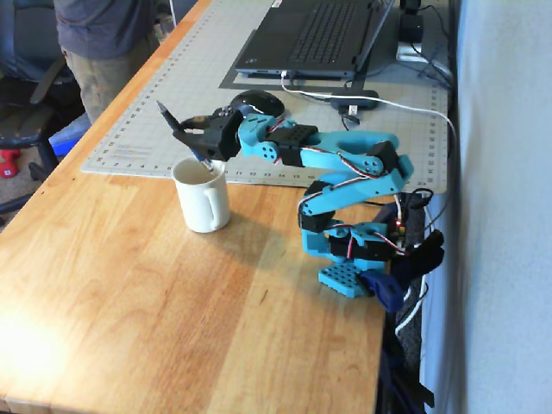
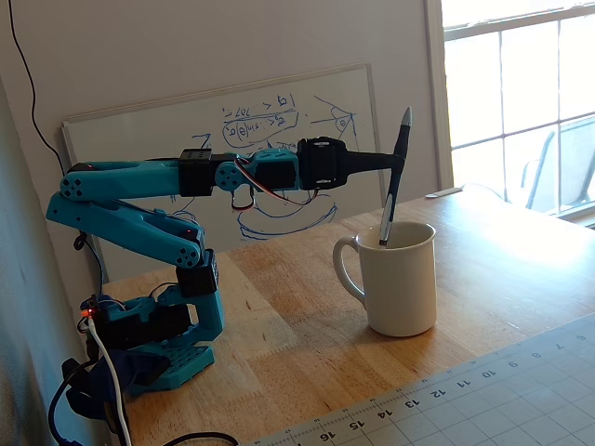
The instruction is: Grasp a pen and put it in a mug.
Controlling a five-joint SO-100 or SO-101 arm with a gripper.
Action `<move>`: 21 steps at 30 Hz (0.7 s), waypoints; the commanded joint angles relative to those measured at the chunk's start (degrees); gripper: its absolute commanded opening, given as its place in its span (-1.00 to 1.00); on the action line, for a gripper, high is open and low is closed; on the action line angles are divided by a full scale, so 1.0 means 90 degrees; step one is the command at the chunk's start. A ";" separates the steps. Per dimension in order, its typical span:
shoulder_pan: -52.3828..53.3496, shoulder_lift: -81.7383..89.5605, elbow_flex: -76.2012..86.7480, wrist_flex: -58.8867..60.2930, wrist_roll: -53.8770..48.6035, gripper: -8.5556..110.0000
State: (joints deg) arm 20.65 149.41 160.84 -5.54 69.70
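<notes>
A white mug stands on the wooden table in front of the blue arm; it also shows in the other fixed view. A slim dark pen stands nearly upright with its lower end inside the mug and its top sticking up above the gripper. In the first fixed view the pen slants up to the left over the mug's rim. My gripper reaches out level over the mug and is shut on the pen's upper part; it also shows in the first fixed view.
A grey cutting mat lies behind the mug with a laptop and a black mouse on it. A person stands at the table's far left edge. A whiteboard leans on the wall behind the arm.
</notes>
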 commanded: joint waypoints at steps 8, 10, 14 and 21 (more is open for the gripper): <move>-0.0088 0.0049 -0.0313 -0.0205 -0.0078 -0.58; -0.0371 0.0049 -0.0596 -0.0205 -0.0088 -0.61; -0.0693 0.0049 -0.1162 -0.0186 -0.0547 -0.70; -0.1016 0.0049 -0.1211 -0.0098 -0.2891 -0.78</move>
State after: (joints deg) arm 13.54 149.41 154.78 -5.54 54.40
